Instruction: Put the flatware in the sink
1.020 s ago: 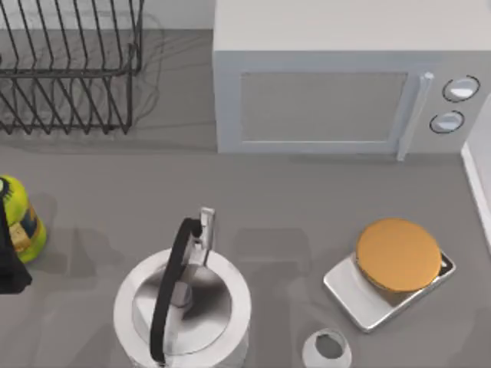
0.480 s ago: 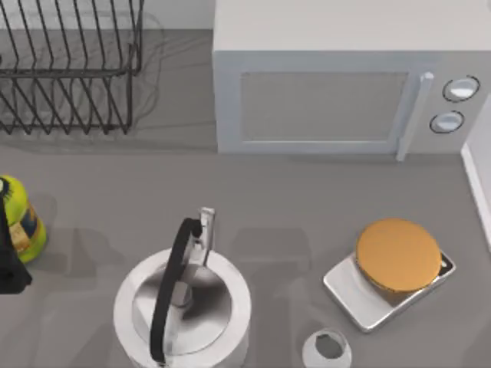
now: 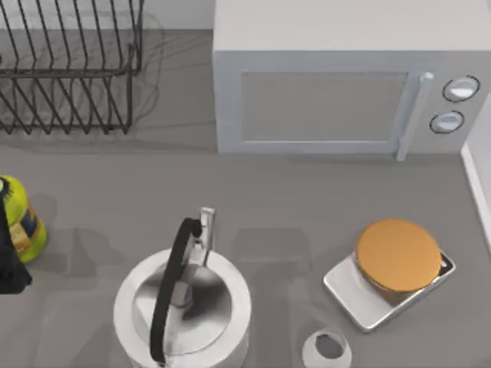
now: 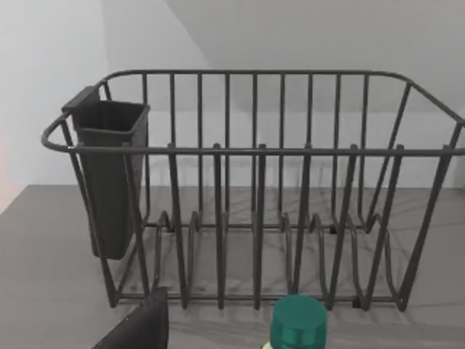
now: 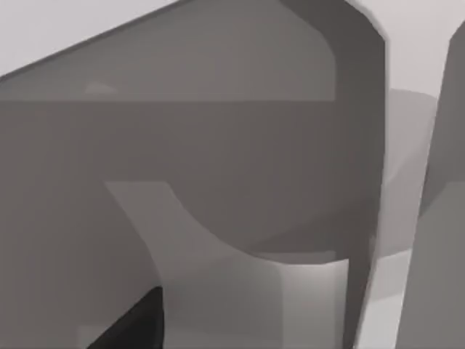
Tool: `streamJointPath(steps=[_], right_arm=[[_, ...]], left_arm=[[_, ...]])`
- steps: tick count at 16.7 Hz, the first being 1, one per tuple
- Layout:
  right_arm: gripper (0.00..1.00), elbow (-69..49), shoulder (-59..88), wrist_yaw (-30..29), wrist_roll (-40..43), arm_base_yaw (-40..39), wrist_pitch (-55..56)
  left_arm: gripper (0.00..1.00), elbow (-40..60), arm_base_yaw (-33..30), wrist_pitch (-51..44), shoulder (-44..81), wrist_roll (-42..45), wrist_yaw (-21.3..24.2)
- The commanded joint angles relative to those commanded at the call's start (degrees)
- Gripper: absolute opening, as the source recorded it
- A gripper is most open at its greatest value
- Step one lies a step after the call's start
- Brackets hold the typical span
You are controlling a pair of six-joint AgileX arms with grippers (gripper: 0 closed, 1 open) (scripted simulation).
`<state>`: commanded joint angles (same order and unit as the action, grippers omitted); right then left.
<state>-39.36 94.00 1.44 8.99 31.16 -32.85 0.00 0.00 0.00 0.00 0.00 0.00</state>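
Black wire dish rack (image 3: 69, 69), white microwave (image 3: 337, 84) – silver kettle (image 3: 182, 307), orange-topped scale (image 3: 391, 272), yellow bottle (image 3: 19, 218) – green cap (image 4: 298, 320)

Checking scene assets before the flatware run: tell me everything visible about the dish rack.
The dish rack is dark wire, looks like metal: a rounded top rail, upright bars all round and looped plate dividers along its floor, none holding a plate. A dark rectangular utensil cup hangs inside one end; its contents cannot be seen. The rack stands upright on the grey counter at the top view's far left, left of the microwave and apart from it. A green-capped bottle stands in front.
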Motion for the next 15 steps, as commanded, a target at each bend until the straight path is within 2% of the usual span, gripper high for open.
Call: streamJointPath(steps=[5, 15], right_arm=[[1.0, 0.55, 0.56, 0.0, -0.04, -0.03, 0.92], [0.25, 0.55, 0.56, 0.0, -0.04, -0.03, 0.92]], left_arm=[[1.0, 0.0, 0.0, 0.0, 0.0, 0.0, 0.0], [1.0, 0.0, 0.0, 0.0, 0.0, 0.0, 0.0]])
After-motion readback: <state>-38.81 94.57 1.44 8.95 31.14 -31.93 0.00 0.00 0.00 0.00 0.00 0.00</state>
